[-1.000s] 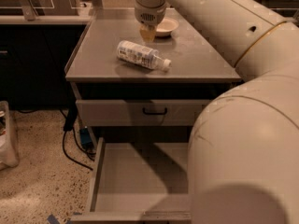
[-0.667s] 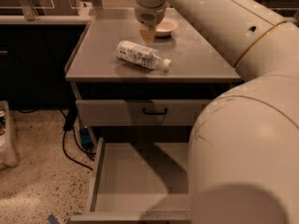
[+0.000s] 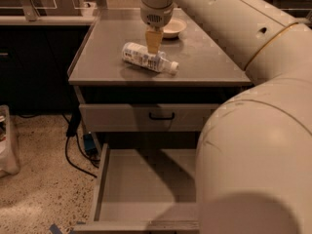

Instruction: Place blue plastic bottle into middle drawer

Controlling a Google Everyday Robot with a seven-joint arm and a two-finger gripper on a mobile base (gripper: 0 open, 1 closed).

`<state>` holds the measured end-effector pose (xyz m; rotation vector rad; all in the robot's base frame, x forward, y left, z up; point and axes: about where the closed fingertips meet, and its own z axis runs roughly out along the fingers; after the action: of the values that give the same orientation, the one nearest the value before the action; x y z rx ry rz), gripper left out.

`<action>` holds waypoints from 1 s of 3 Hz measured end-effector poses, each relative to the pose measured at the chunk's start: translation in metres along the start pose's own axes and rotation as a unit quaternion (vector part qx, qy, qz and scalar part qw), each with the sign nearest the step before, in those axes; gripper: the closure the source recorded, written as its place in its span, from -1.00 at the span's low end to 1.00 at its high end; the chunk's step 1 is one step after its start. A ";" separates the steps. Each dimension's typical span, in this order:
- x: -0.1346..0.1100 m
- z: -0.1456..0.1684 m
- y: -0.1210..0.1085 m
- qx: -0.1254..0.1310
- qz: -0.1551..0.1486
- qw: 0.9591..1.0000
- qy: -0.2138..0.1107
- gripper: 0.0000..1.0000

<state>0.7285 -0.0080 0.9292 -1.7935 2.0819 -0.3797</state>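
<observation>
The blue plastic bottle (image 3: 146, 58) lies on its side on the grey cabinet top (image 3: 204, 62), white cap pointing right and toward me. My gripper (image 3: 153, 42) hangs from the arm straight above the bottle's middle, its tip still clear above the bottle; it does not touch. The middle drawer (image 3: 141, 179) is pulled open below, a shallow grey box with a bare floor. My arm's large body (image 3: 258, 155) hides the drawer's right part.
A cream round bowl (image 3: 173, 28) sits behind the gripper on the cabinet top. A shut drawer front with a black handle (image 3: 161, 116) is above the open drawer. Black cables and a blue plug (image 3: 88, 143) lie on the floor left, beside a clear bin (image 3: 7, 140).
My gripper has opened wide but hardly moved. The bottle and the drawer have not moved.
</observation>
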 end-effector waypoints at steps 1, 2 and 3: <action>0.000 0.000 0.000 0.000 0.000 1.000 0.000 -1.00; -0.001 0.007 0.000 -0.004 0.000 1.000 0.002 -1.00; -0.003 0.024 0.001 -0.014 0.002 1.000 0.009 -1.00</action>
<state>0.7388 -0.0042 0.9077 -1.8085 2.1122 -0.3678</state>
